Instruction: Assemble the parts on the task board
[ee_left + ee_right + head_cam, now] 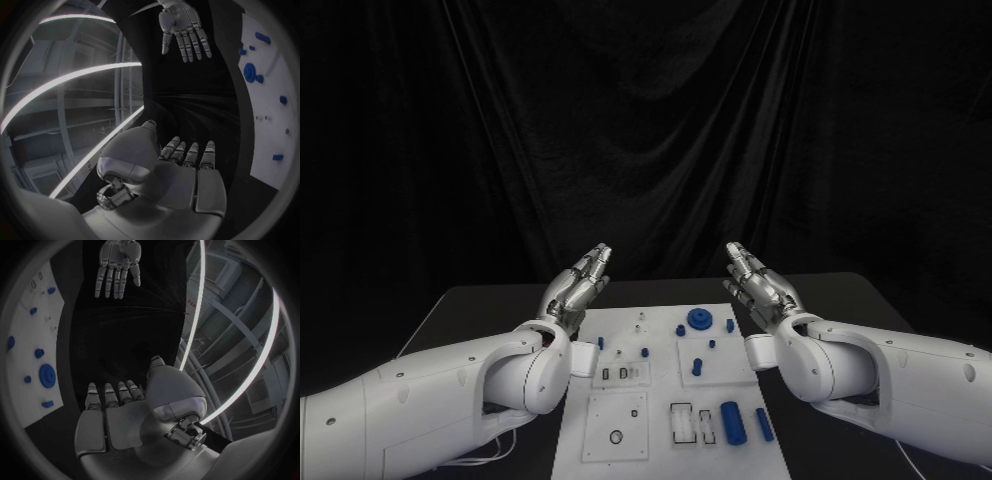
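Above the far end of the task board, the left hand and right hand hover flat, fingers straight, holding nothing. Blue parts lie untouched on the board, mid-tabletop; assembly looks unstarted. Next comes more hovering, both hands still raised and empty. Each wrist view adds the opposite palm.

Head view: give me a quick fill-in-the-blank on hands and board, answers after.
1. Both hands, left hand and right hand, hold ____.
2. The task board is coloured ____.
3. The round gear-like part is coloured ____.
4. The board lies ____ the two arms.

Answers: nothing; white; blue; between
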Motion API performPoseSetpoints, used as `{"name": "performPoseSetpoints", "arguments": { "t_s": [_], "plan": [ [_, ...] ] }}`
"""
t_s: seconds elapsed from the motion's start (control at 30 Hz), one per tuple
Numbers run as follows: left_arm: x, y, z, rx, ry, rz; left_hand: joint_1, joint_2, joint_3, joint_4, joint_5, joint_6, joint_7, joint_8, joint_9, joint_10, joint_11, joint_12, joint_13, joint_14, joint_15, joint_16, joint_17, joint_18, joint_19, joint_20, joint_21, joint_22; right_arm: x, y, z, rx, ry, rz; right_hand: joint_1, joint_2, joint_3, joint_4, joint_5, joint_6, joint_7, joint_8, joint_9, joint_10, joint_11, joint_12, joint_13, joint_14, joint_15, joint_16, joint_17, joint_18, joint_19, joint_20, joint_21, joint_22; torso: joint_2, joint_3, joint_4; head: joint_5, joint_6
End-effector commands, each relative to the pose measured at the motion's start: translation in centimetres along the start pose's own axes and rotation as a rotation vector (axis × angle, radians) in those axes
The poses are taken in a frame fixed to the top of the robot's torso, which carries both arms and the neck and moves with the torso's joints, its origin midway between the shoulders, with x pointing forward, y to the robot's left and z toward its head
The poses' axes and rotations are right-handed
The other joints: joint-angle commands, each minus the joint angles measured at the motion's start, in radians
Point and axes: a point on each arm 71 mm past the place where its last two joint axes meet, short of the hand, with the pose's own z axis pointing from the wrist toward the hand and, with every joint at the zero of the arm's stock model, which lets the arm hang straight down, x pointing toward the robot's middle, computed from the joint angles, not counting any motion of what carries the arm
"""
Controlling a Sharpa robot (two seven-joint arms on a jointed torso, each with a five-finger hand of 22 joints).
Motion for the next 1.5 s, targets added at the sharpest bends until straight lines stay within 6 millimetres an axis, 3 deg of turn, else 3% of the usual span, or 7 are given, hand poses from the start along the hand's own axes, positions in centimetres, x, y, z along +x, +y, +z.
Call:
{"name": "performPoseSetpoints", "arguments": {
  "t_s": [0.03,0.43,0.47,0.63,1.07,1.3,1.5],
  "plan": [
    [1.0,-1.2,0.3,0.087,0.143,-0.16,0.082,0.008,0.01,0.011,0.056,0.079,0.03,0.016,0.009,0.043,0.023,0.015,0.013,0.01,0.038,0.004,0.003,0.016,0.04,0.036,0.036,0.024,0.5,0.5,0.1,0.038,0.129,0.215,0.049,0.005,-0.008,0.006,0.013,0.006,0.024,0.009,0.003,-0.002,0.01,-0.005,-0.001,-0.002,0.031,-0.004,-0.002,0.015,0.001,0.026,-0.004,-0.027,0.001,0.0,0.0004,0.0,0.0],
    [1.2,-1.8,0.5,0.115,0.209,-0.212,0.231,-0.014,0.057,0.004,0.235,0.265,0.054,0.065,0.03,0.189,0.107,0.21,0.05,0.122,0.043,0.097,0.032,0.017,0.169,0.045,0.114,0.058,0.2,1.3,0.2,0.049,0.198,0.323,0.128,-0.004,0.009,-0.017,0.045,0.089,0.127,0.077,0.024,0.002,0.153,0.009,0.008,-0.001,0.109,-0.003,0.0,0.017,0.023,0.099,0.016,-0.013,0.001,0.0,0.0004,0.0,0.0],
    [-2.0,-3.2,-0.4,0.275,0.287,-0.258,0.245,-0.018,0.069,0.001,0.247,0.279,0.055,0.072,0.032,0.201,0.116,0.238,0.053,0.137,0.048,0.111,0.036,0.017,0.182,0.05,0.121,0.061,-0.6,2.5,-0.6,-0.047,0.46,0.246,0.13,-0.004,0.009,-0.017,0.046,0.094,0.131,0.08,0.025,0.003,0.154,0.011,0.01,-0.001,0.109,-0.002,0.0,0.017,0.025,0.101,0.017,-0.012,0.041,-0.005,-0.0035,0.022,-0.059],
    [-3.1,-3.4,-0.8,0.28,0.269,-0.246,0.298,-0.053,0.163,-0.049,0.299,0.334,0.056,0.096,0.037,0.241,0.146,0.338,0.062,0.183,0.062,0.155,0.043,0.016,0.238,0.061,0.152,0.071,-1.1,2.9,-0.9,-0.045,0.48,0.237,0.194,-0.011,0.014,-0.03,0.092,0.198,0.196,0.158,0.046,0.045,0.195,0.108,0.042,0.049,0.133,0.062,0.036,0.017,0.115,0.124,0.076,0.019,0.05,-0.0053,0.0019,0.018,-0.09],
    [-5.2,-3.9,-2.4,0.244,0.3,-0.247,0.275,-0.102,0.315,-0.087,0.311,0.399,0.077,0.126,0.042,0.344,0.206,0.49,0.079,0.354,0.097,0.306,0.076,-0.01,0.382,0.069,0.246,0.108,-3.7,4.5,-1.9,-0.045,0.41,0.174,0.356,-0.038,0.046,-0.136,0.229,0.32,0.166,0.23,0.06,0.17,0.279,0.479,0.113,0.357,0.179,0.354,0.124,-0.018,0.453,0.128,0.231,0.069,0.074,-0.0134,0.0063,0.012,-0.169],
    [-6.5,-5.0,-3.4,0.253,0.285,-0.238,0.265,-0.109,0.327,-0.088,0.299,0.409,0.079,0.127,0.042,0.342,0.214,0.487,0.074,0.361,0.109,0.312,0.075,-0.02,0.381,0.071,0.246,0.107,-5.1,5.9,-2.3,-0.058,0.354,-0.033,0.493,-0.049,0.111,-0.271,0.282,0.519,0.188,0.321,0.084,0.332,0.287,0.652,0.129,0.585,0.148,0.487,0.167,0.019,0.697,0.118,0.334,0.097,0.099,-0.0204,0.016,0.022,-0.203],
    [-7.1,-6.7,-4.0,0.301,0.257,-0.243,0.263,-0.112,0.341,-0.096,0.297,0.41,0.08,0.126,0.041,0.338,0.22,0.484,0.071,0.356,0.115,0.308,0.073,-0.027,0.383,0.071,0.247,0.107,-4.4,8.1,-1.5,-0.111,0.335,-0.384,0.549,-0.106,0.176,-0.329,0.255,0.644,0.234,0.32,0.088,0.543,0.261,0.727,0.126,0.925,0.056,0.659,0.241,0.015,0.979,0.014,0.582,0.217,0.121,-0.0237,0.0194,0.042,-0.224]
  ]
}}
